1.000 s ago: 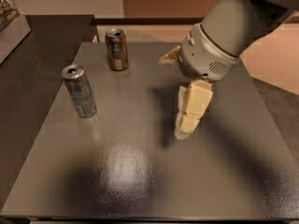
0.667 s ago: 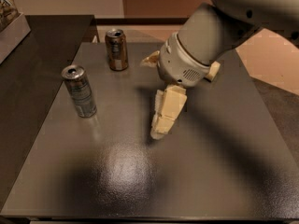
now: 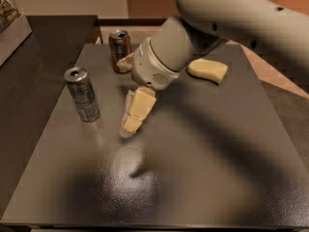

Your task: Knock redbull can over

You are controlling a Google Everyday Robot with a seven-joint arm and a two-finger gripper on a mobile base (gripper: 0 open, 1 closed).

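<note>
Hovering in approach, my gripper point(image 3: 133, 114) (spread or pressed together, I cannot tell) sits at 3 o'clock of the redbull can point(image 3: 83, 94); next, I judge, a sideways shove toward 9 o'clock.

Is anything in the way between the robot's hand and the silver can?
No. Only tabletop lies between the hand and the redbull can. The brown can stands farther back, out of the way.

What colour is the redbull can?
The redbull can is silver-grey with bluish-grey print; camera view. The hand is beside it, apart.
</note>
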